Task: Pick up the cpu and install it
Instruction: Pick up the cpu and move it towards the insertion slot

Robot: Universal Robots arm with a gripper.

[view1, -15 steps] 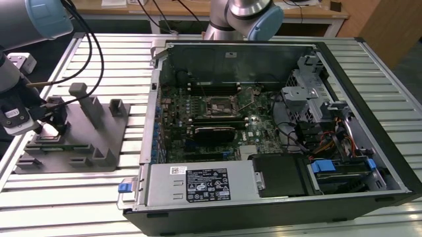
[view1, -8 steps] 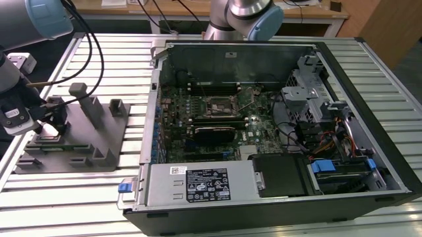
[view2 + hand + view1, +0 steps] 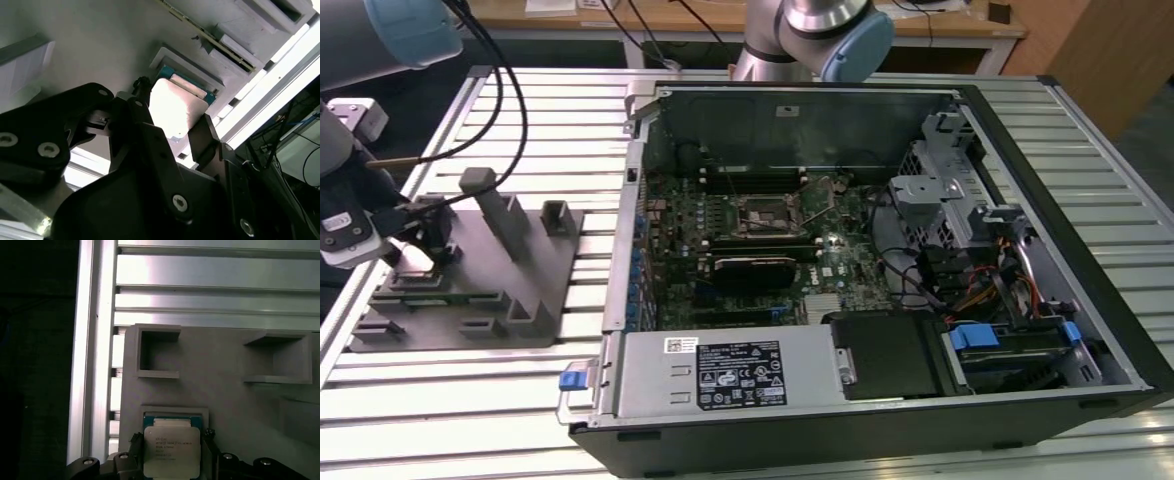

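Note:
The cpu [image 3: 172, 452] is a small square chip with a pale silver top and a thin green rim. It lies at a shallow square recess of the grey plastic block [image 3: 225, 405]. In both wrist views my gripper [image 3: 172, 462] has a black finger [image 3: 136, 450] against each of two opposite sides of the chip, shut on it. The second wrist view shows the cpu [image 3: 175, 107] bright between the fingers of the gripper [image 3: 172, 115]. In the exterior view the gripper [image 3: 424, 255] hangs low over the block [image 3: 520, 290], at that view's left.
An open computer case [image 3: 881, 400] lies at the exterior view's right, with the motherboard socket [image 3: 761, 212] near its middle. The block carries upright posts [image 3: 494, 215] beside the gripper. Everything rests on a slatted aluminium table [image 3: 454, 400]. The base of the robot arm [image 3: 821, 30] stands behind the case.

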